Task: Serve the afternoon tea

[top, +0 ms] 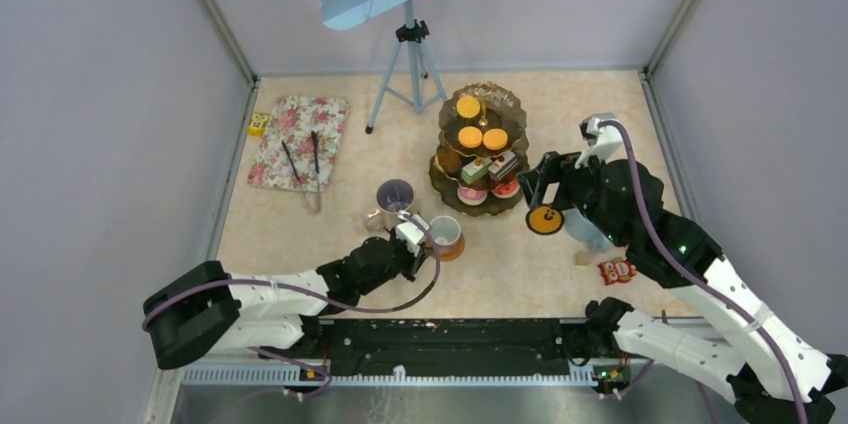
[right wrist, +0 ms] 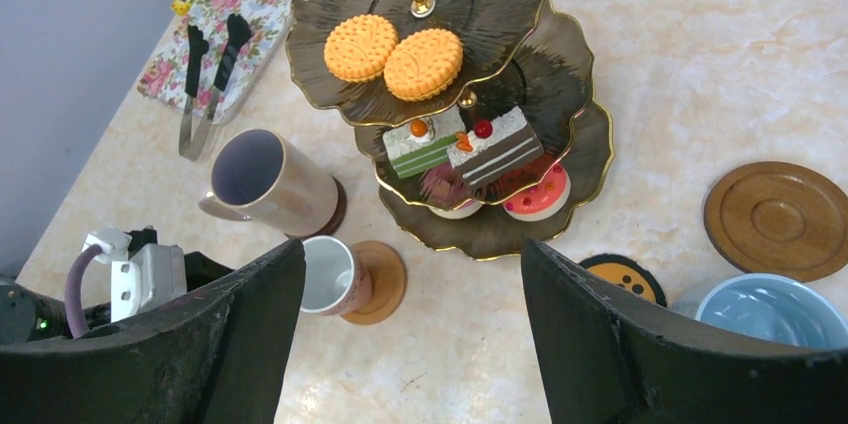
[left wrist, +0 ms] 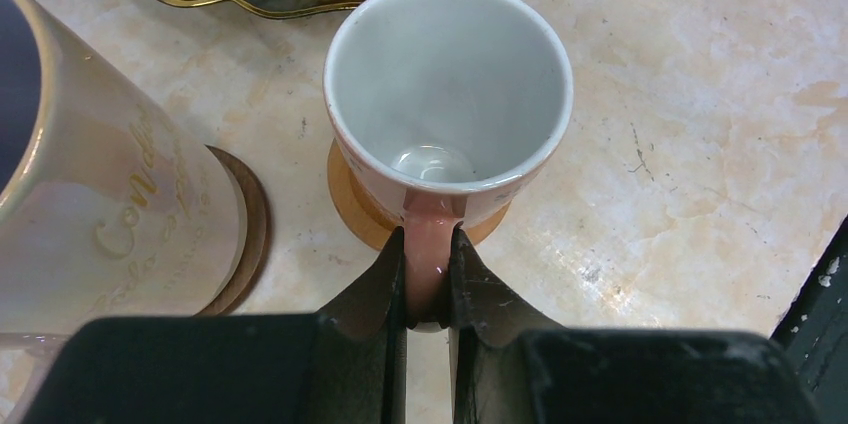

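top external: my left tool is clamped on the handle of the small pink mug, upright on its brown coaster, at 7 o'clock from the dark gold-rimmed stand; my right tool gapes wide.

Plain pale grey walls stand around a shiny beige marble-look table top. A light blue tripod stands at the back.

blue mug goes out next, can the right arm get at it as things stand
Probably yes: the right gripper is open and empty, and the light blue mug stands right beside it, apart from the stand.
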Motion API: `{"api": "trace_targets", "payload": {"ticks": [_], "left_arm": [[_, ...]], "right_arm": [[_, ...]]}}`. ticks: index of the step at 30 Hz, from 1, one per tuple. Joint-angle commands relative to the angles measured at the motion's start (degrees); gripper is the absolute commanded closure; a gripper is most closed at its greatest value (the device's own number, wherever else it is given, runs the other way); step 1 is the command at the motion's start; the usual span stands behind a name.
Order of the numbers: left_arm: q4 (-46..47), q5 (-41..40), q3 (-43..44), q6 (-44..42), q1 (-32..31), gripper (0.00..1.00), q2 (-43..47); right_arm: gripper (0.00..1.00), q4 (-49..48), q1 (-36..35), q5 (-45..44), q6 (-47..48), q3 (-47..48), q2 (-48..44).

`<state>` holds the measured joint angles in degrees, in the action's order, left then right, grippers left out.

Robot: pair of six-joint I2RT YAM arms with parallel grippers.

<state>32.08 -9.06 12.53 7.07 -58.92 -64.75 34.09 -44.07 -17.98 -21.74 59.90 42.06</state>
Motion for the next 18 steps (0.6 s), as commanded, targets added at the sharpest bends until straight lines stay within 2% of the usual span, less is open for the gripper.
{"api": "trace_targets", "payload": {"ticks": [1,11,15,18], "left_arm": [[7.98,-1.99,0.65,-0.47,-0.50,1.00,-0.37],[9.22,-1.76,1.05,0.15,-0.56,0.95,-3.14],[6.81,-1.33,1.37,0.69,-0.58,0.84,-2.10],[2.97,-0.74,1.45,1.82,-0.53,0.66,0.74]], "right_arm": [[0.22,-2.14,0.13,-0.39,-1.23,-0.91,0.05],[0.22,-1.59,0.13,-1.24,-2.34,-2.13,-0.31],[0.22,1.51,0.13,-5.29,-5.85,-3.49,-0.14],[0.21,4.99,0.12,-9.61,-10.06,-4.72,0.36]]}}
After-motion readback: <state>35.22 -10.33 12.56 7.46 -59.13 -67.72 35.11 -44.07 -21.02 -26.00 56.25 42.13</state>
